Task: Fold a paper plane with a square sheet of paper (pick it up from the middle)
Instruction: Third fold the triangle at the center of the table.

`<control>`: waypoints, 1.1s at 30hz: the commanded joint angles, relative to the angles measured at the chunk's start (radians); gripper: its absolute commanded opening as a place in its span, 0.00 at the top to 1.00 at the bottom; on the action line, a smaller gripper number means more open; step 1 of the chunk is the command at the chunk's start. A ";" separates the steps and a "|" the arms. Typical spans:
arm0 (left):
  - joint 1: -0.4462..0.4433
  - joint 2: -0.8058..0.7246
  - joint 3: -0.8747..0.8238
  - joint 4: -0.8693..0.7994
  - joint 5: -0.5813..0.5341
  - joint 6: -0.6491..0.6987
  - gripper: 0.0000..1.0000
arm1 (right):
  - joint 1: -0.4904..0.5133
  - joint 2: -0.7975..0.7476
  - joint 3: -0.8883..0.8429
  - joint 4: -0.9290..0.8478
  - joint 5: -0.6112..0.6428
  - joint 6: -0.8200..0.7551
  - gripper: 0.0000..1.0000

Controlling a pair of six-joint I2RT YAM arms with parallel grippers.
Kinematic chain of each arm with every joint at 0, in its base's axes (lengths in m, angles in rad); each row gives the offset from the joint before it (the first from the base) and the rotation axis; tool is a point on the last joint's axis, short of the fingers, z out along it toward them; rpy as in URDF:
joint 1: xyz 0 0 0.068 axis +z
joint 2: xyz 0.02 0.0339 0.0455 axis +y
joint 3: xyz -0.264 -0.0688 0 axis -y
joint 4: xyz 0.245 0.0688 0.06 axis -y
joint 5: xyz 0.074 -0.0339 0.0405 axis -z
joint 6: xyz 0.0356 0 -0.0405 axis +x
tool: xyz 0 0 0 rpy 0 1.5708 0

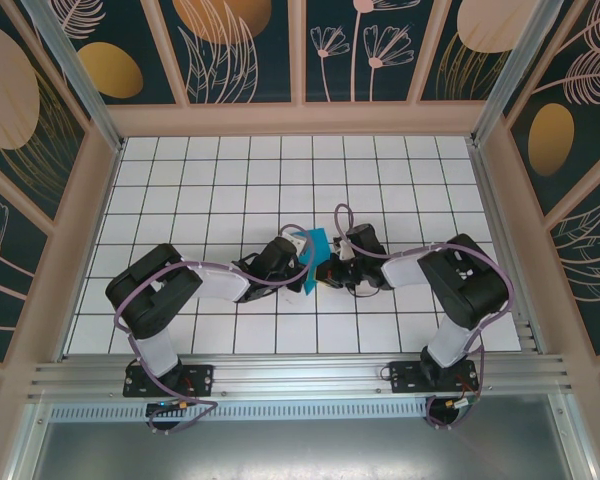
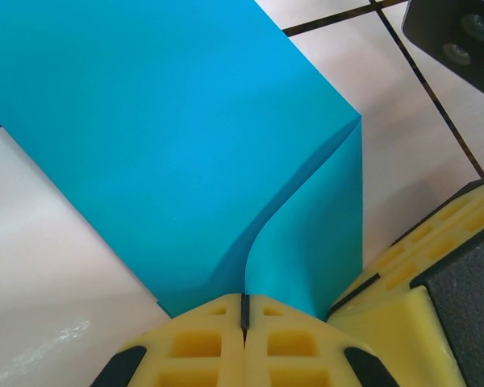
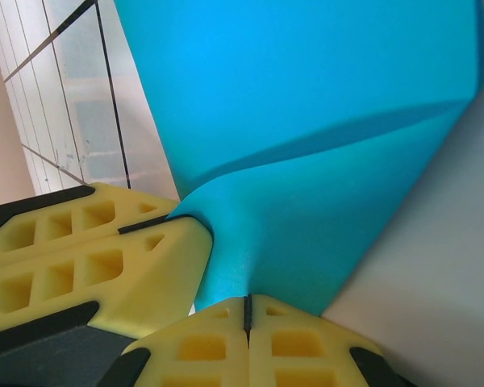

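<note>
Up close, left claw (image 2: 244,310) and right claw (image 3: 247,310) pinch paper (image 2: 185,137); overhead, arms (image 1: 220,281) meet.

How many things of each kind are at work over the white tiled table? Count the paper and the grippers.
Thin cyan-blue paper sheet: 1
Yellow-fingered two-finger grippers: 2 (left gripper, right gripper, both shut on the sheet)
Total: 3

The square sheet of paper (image 2: 169,137) is thin, smooth, matt cyan paper, the left gripper (image 2: 244,318) and right gripper (image 3: 247,314) have matt yellow moulded-plastic jaws, the tiled table (image 2: 48,306) is glossy white, and the front rail (image 1: 300,375) looks like brushed metal.
</note>
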 commanded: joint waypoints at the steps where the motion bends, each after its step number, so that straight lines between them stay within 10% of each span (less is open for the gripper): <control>1: 0.006 0.020 -0.035 -0.093 -0.061 0.002 1.00 | 0.012 -0.055 -0.024 -0.033 0.022 0.006 0.93; 33: 0.006 0.022 -0.014 -0.092 -0.049 0.009 1.00 | 0.128 -0.069 -0.117 0.209 0.013 0.172 0.93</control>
